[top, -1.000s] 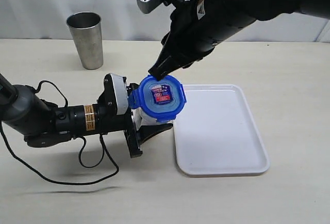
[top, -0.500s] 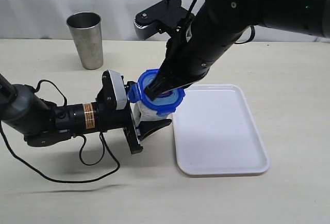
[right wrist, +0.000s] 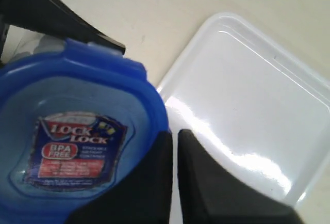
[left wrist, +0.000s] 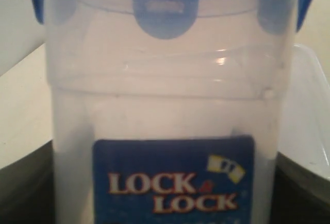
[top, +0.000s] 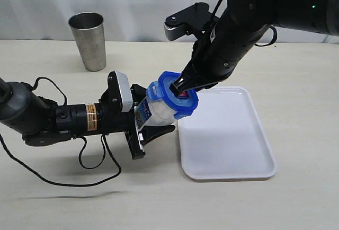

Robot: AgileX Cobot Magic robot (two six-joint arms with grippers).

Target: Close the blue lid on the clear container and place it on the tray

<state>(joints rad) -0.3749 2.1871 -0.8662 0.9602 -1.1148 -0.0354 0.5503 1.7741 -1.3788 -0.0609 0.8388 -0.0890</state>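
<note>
My left gripper [top: 151, 120] is clamped around the tall, clear, tapered plastic container [left wrist: 165, 105]. It holds the container off the beige table [top: 296, 71], tilted with its top leaning right, just beside the far left corner of the flat white rectangular tray [top: 228, 145]. The small bright blue snap-flap lid [top: 186, 104] sits on the container's mouth. My right gripper [right wrist: 173, 152] has its fingers pressed together, tips bearing on the lid's right rim.

I judge the container light and empty, with slick walls that flex under a hard squeeze, so mid-body below the flaps is the safest hold. The flaps look stiff, and the side ones splay outward, probably unlatched.

The tray is bare, with only its low rim to clear. The grey steel cup [top: 88, 40] stands well apart, far left.
</note>
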